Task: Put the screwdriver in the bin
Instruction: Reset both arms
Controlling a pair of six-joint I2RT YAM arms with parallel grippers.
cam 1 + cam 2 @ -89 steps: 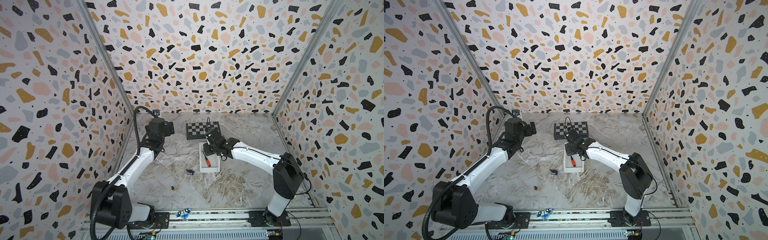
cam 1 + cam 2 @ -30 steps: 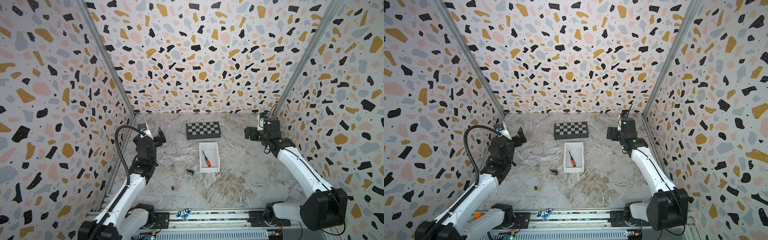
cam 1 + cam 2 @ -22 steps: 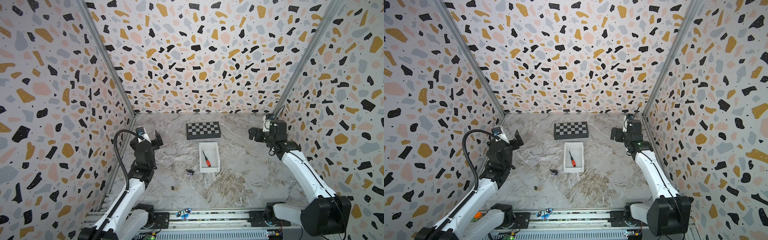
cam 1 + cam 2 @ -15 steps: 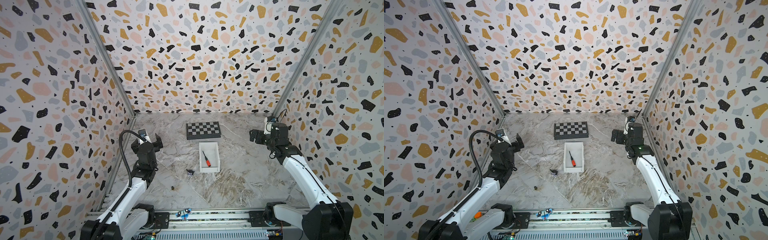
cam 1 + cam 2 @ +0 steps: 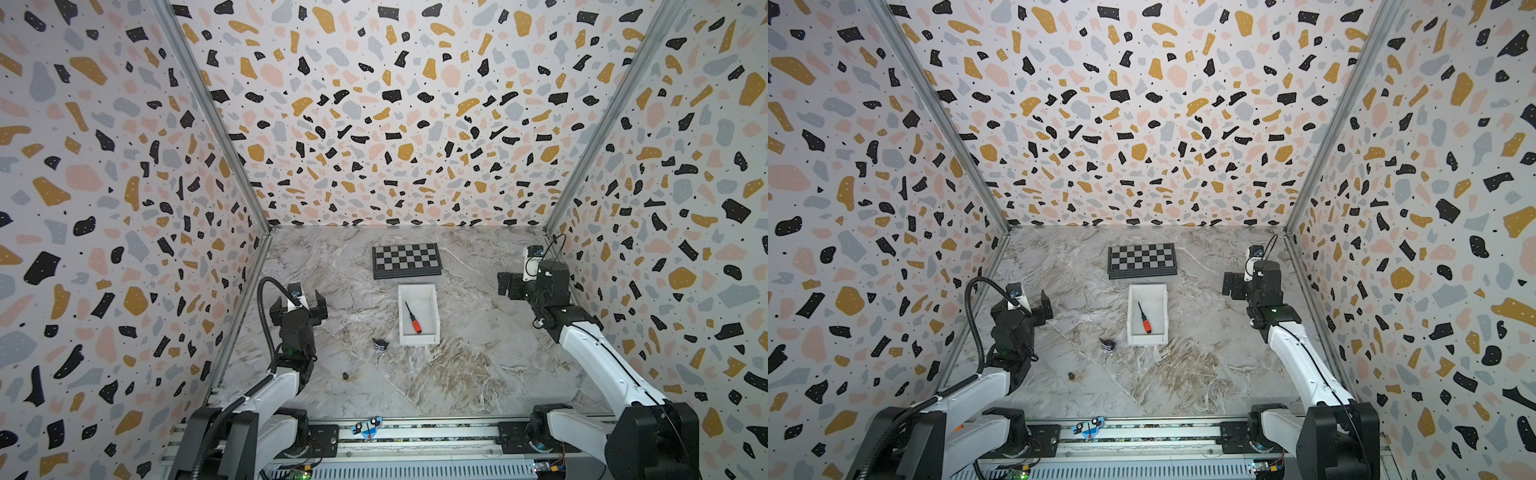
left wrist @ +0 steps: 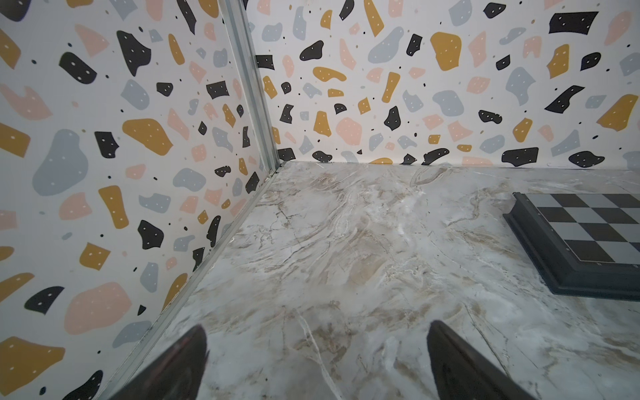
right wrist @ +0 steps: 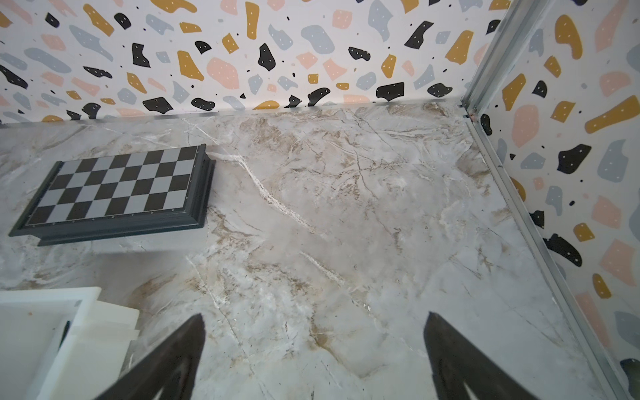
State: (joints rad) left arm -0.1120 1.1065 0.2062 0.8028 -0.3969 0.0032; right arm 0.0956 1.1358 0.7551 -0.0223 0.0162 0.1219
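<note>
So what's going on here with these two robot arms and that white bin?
Nothing is being handled right now. The screwdriver lies inside the bin in the middle of the table, so the job looks done. The left gripper and the right gripper are both open and empty, off to either side of the bin. A chessboard sits just behind the bin.
</note>
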